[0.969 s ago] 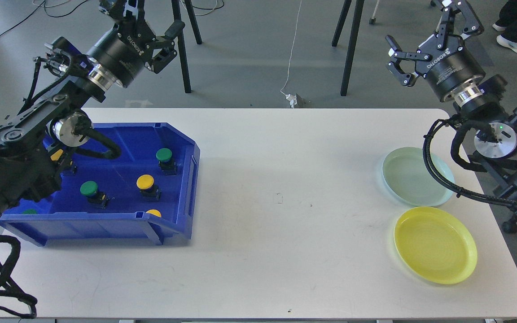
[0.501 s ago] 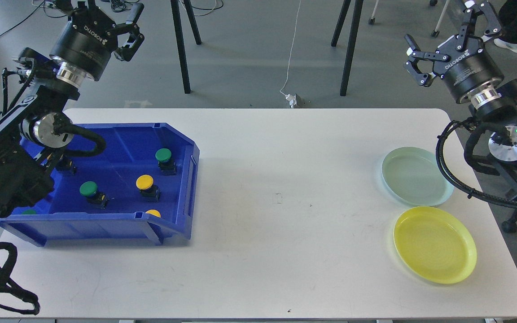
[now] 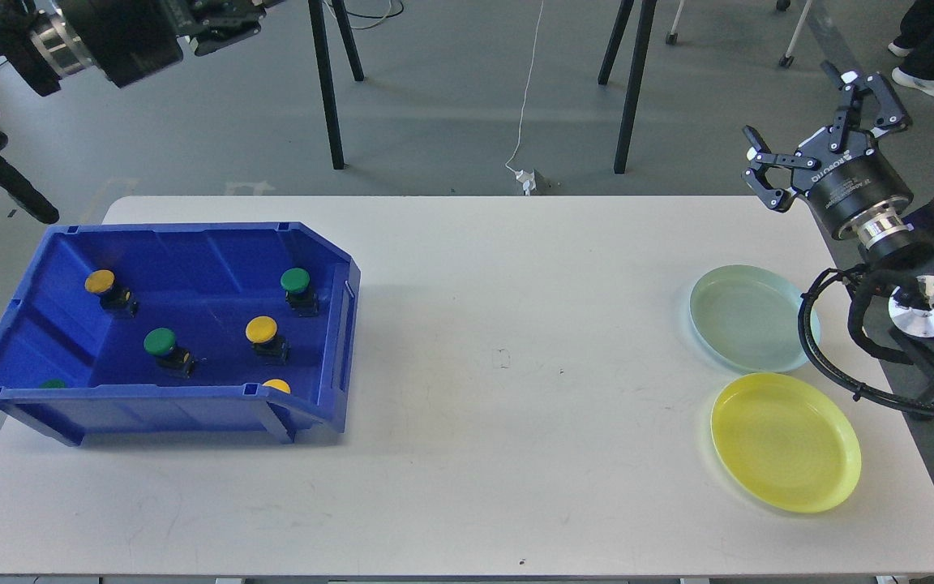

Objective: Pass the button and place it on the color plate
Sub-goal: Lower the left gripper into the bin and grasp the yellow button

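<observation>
A blue bin (image 3: 151, 405) on the table's left holds several push buttons with yellow or green caps: yellow (image 3: 100, 282), green (image 3: 295, 281), yellow (image 3: 261, 328) and green (image 3: 160, 341). Two more peek over the front wall. A pale green plate (image 3: 751, 318) and a yellow plate (image 3: 785, 442) lie at the right, both empty. My left gripper (image 3: 228, 16) is high at the top left, beyond the bin, its fingers cut off by the frame edge. My right gripper (image 3: 799, 113) is open and empty, above the table's back right corner.
The white table (image 3: 516, 365) spans the view. Black stand legs (image 3: 329, 81) and a white cable (image 3: 525, 97) are on the floor behind it. My right arm's hoses (image 3: 824, 357) hang beside the pale green plate.
</observation>
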